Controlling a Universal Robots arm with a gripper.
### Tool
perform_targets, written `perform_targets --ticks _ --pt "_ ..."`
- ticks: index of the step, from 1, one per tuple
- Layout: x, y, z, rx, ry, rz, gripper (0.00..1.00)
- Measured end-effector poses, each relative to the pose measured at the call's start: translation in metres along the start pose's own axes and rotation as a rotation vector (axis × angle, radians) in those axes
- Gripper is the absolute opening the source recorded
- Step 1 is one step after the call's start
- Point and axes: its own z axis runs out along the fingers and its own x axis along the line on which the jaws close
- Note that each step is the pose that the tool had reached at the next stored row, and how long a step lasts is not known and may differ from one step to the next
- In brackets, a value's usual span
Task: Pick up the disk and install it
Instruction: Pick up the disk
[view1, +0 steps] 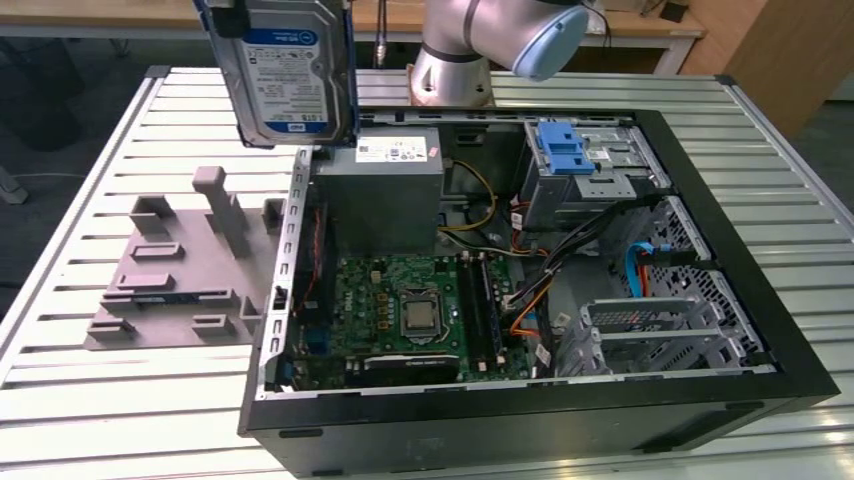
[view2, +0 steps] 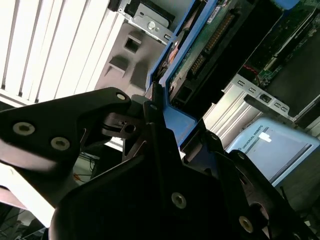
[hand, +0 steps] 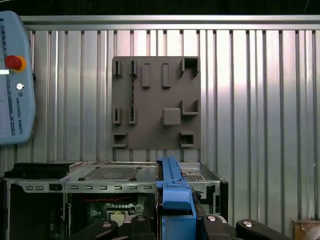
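**Disk held upright beside the open computer case**

From my station I see the gripper (hand: 176, 220) clamped on the disk (view1: 287, 70), with its black fingers (view2: 150, 107) pressed against the two sides of the blue carrier. In the exterior view the disk hangs upright with its label facing the camera. It is clear of the slatted table (view1: 107, 400) and above the wall of the computer case (view1: 534, 420) on the exterior view's left. Inside the case the grey power supply (view1: 380, 185) stands near the disk, and the motherboard (view1: 407, 315) lies nearer the camera. A bare blue clip (view1: 567, 150) sits on the drive cage toward the exterior view's right. A grey fixture plate (view1: 174, 265) with raised slots lies on the table beside the case, on the exterior view's left, apart from the disk. The second wrist view shows the disk's green circuit-board side. In the first wrist view a teach pendant (hand: 15, 80) with a red button appears, well apart from the plate. The arm's base (view1: 454, 60) stands behind the case
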Motion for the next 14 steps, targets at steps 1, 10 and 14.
perform_targets --ticks 1,10,14 --pt "0.0003 -0.0025 -0.0001 -0.0001 0.0000 0.000 0.36" --pt "0.0030 -0.0274 -0.0004 -0.0007 0.0000 0.000 0.36" --pt "0.0032 -0.0322 -0.0004 -0.0007 0.0001 0.000 0.36"
